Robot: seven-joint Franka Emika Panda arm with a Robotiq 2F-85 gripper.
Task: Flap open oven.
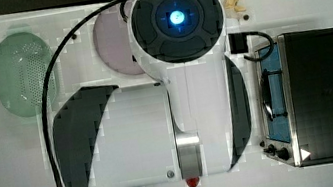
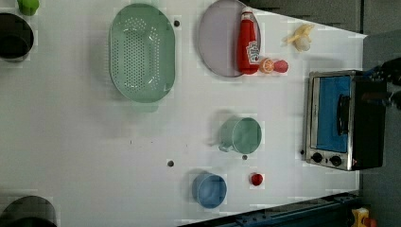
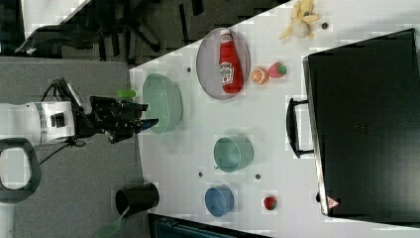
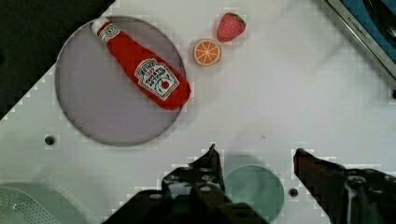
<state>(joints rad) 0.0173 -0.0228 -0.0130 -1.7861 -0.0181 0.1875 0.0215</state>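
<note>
The oven (image 3: 364,126) is seen at the right edge of the right view, door shut, its handle (image 3: 293,128) running top to bottom, well apart from the empty, parted gripper (image 3: 146,115) at middle left.

Gripper (image 4: 254,151) empty, jaws apart, high above table.

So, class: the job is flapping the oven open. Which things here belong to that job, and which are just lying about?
Belong to the job: oven, its door handle, gripper.

Lying about: ketchup bottle, green colander, green cup, blue cup, banana.
</note>
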